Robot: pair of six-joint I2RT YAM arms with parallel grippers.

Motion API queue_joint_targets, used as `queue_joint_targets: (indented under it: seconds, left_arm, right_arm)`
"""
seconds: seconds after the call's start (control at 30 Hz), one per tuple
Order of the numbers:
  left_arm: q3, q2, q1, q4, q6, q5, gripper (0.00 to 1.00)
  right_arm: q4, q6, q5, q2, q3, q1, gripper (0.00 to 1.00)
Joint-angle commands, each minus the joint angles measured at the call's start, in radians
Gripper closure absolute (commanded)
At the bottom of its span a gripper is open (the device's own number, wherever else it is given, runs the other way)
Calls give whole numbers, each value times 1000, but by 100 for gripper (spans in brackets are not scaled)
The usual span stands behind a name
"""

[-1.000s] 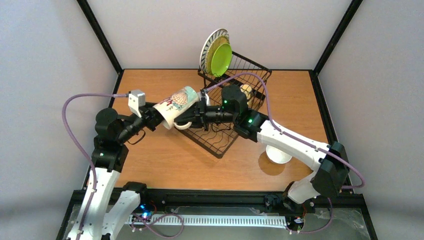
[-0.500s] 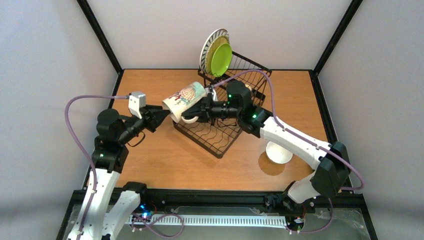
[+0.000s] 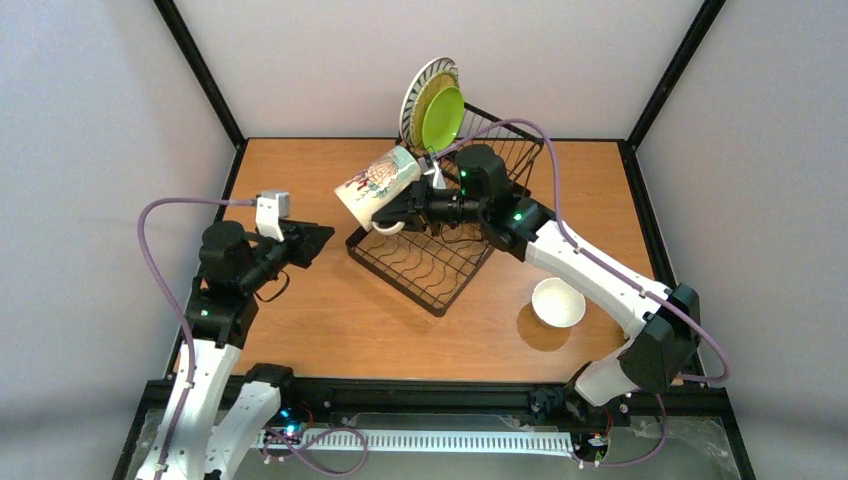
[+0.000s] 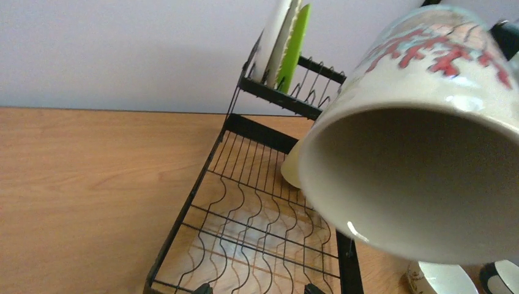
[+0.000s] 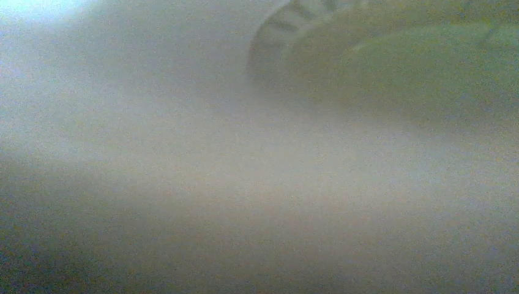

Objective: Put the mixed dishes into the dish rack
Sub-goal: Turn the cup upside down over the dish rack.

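The right gripper point(image 3: 393, 213), clamped on a painted mug point(image 3: 377, 184), held it tilted above the flat tray of the dish rack point(image 3: 425, 270), the left gripper point(image 3: 321, 237) spread empty nearby; next, it likely needed lowering mouth-down onto the wires.

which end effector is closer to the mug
Right. The right end effector holds the mug; the left end effector is open, apart from it, off to its left and nearer the bases.
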State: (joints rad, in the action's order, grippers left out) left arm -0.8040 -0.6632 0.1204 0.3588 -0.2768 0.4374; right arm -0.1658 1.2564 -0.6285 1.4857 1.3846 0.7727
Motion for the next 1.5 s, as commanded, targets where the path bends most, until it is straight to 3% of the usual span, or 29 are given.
queue_joint_targets:
  seconds: [0.0, 0.43, 0.77, 1.23, 1.47]
  left_arm:
    - [15, 26, 5, 86, -65, -67, 17]
    - [-53, 14, 5, 196, -172, -163, 21]
    - [-63, -15, 5, 187, -237, -164, 24]
    - [-44, -48, 5, 137, -274, -138, 28]
    - [-26, -63, 5, 109, -289, -122, 28]
  right_arm:
    - [-18, -206, 43, 10, 86, -6, 98]
    - [-207, -609, 224, 25, 102, 1, 98]
    - [-300, -932, 554, 94, 75, 55, 98]
    - [-136, -1065, 1055, 162, -53, 101, 98]
    - [-74, -1053, 1127, 217, -72, 103, 98]
